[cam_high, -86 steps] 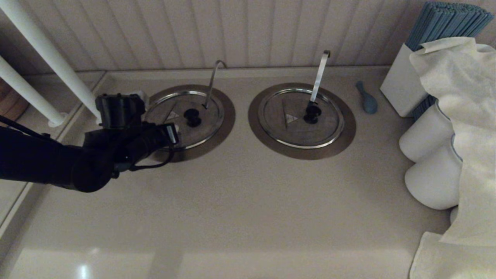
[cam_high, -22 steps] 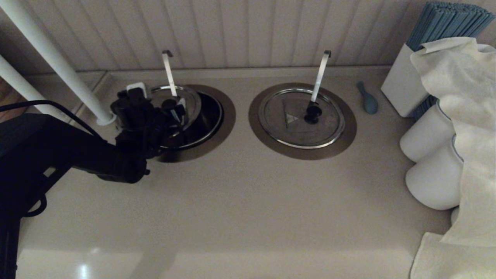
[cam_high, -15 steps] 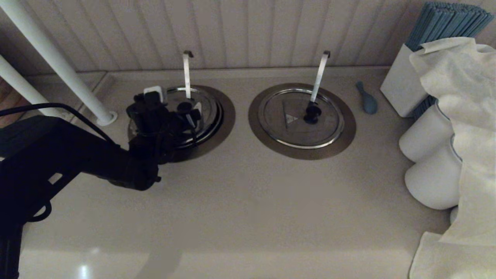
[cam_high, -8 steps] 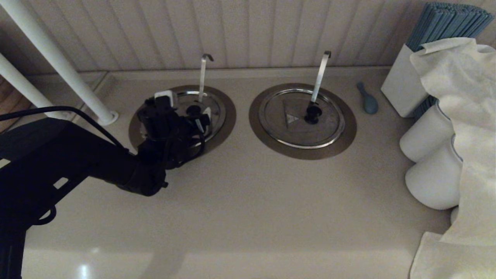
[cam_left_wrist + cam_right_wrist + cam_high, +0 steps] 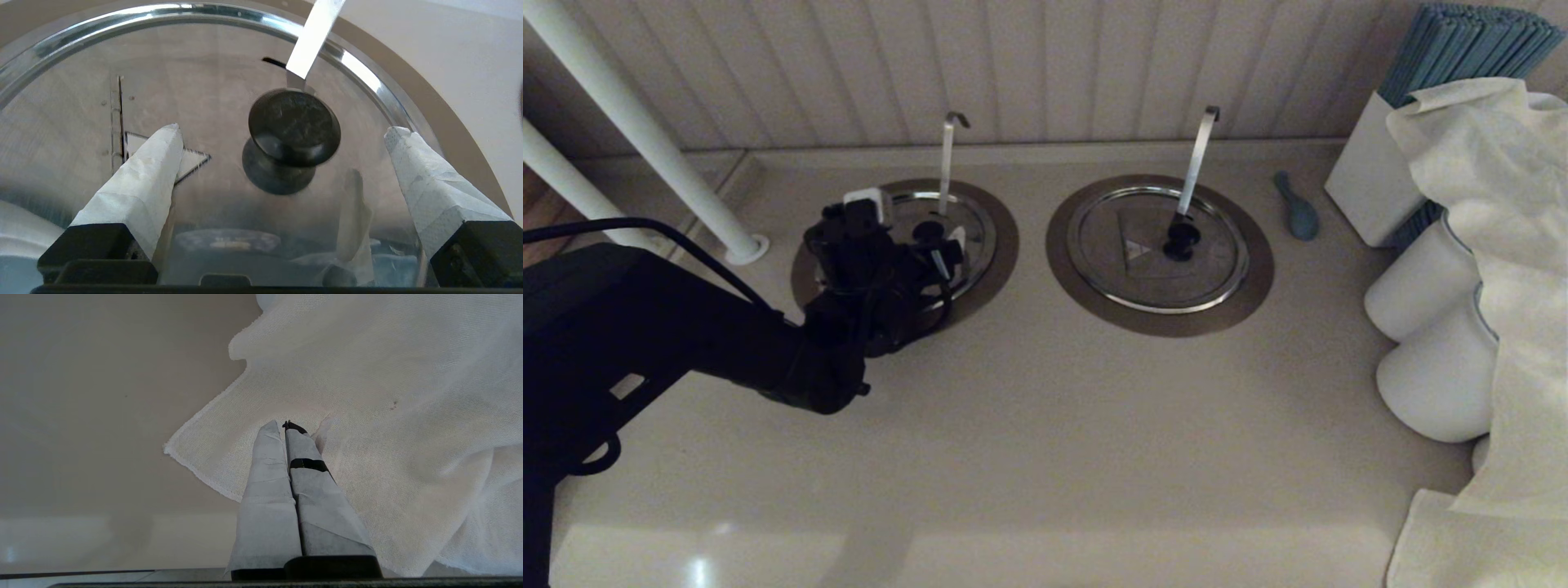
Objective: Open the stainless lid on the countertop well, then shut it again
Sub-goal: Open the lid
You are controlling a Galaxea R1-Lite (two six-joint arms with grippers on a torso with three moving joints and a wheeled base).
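A: In the upper left of the head view, what sits on the surface?

B: The stainless lid lies flat over the countertop well, inside its shiny rim, with the brown collar showing around it. A slim hook-topped utensil handle rises upright through it, just behind the black knob.

A: And the left gripper?

B: It hangs right above the lid, at the knob. In the left wrist view the left gripper has its two taped fingers spread wide, one on each side of the knob, touching neither it nor anything else. The triangle mark and the hinge line of the flap show beside one finger.

A: So it has hold of nothing?

B: Nothing; there is clear lid surface between each finger and the knob.

A: The right arm?

B: It does not appear in the head view. In the right wrist view the right gripper has its fingers pressed together with nothing between them, above a white cloth spread on the pale surface.

A: Anything else up there?

B: To the right of centre in the head view the twin lid lies closed on its own well, with a broader slanted handle. A small blue spoon lies further right, near a white box holding blue sticks.
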